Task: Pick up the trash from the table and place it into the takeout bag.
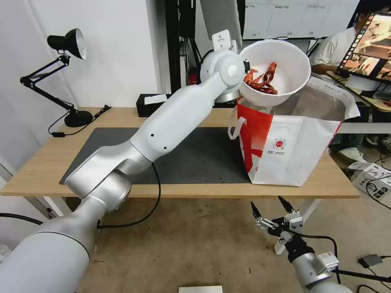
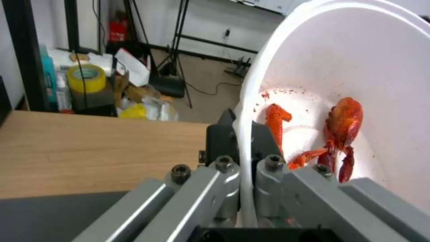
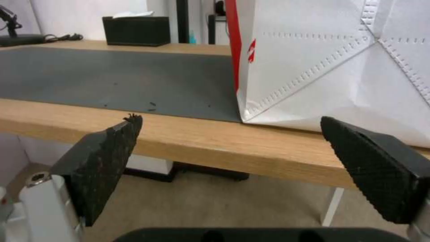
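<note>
Left gripper (image 2: pixel 244 134) clamped on rim of white bowl (image 1: pixel 281 61), red shells (image 1: pixel 262 79) inside, bowl tilted above open mouth of takeout bag (image 1: pixel 293 142). Bag upright on table (image 1: pixel 49 162), right end of grey mat (image 1: pixel 195 158). Right gripper (image 1: pixel 271 209) spread wide, below table's front edge.

Desk lamp (image 1: pixel 67 44): black, jointed, stood at the far left corner of the surface.
Tissue box (image 1: pixel 152 104): black, set at the far edge, a white tissue seen on top.
Tape roll (image 2: pixel 86 78): yellow, seen among clutter beyond the surface.
Cardboard box (image 1: pixel 368 175): laid on the floor, right.
</note>
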Motion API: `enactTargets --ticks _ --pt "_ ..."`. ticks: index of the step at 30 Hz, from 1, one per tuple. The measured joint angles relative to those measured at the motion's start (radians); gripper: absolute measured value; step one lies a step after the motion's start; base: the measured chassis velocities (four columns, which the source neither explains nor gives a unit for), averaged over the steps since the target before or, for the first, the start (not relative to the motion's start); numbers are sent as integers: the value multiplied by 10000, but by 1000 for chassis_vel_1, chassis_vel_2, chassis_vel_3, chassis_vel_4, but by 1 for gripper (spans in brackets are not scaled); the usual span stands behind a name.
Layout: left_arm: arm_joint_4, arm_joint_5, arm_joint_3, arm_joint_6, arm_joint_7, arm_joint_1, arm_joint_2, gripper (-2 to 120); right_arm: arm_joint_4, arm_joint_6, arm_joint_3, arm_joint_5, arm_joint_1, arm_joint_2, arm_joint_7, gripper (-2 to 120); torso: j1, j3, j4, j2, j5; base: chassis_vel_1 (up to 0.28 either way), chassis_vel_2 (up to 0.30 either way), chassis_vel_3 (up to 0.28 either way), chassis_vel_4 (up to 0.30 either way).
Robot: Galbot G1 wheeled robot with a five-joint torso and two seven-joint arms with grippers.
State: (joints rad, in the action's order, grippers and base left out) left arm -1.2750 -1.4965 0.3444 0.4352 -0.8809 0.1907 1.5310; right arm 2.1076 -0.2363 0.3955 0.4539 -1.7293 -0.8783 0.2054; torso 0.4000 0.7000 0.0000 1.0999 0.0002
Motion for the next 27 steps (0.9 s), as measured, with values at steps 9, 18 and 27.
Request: enactTargets --ticks 9,18,27 --pt "-52 500 438 -167 129 -63 -58 0 0 0 0 0 0 0 0 100 0 0 1 0 -1 0 0 0 0" --pt "-492 2575 1902 -727 1142 -443 -552 0 0 0 0 0 0 0 0 100 0 0 -1 0 -2 0 0 0 0" --pt "-1121 1740 2042 -135 1484 -445 -1070 0 0 0 0 0 0 0 0 100 0 0 0 -1 -3 0 0 0 0"
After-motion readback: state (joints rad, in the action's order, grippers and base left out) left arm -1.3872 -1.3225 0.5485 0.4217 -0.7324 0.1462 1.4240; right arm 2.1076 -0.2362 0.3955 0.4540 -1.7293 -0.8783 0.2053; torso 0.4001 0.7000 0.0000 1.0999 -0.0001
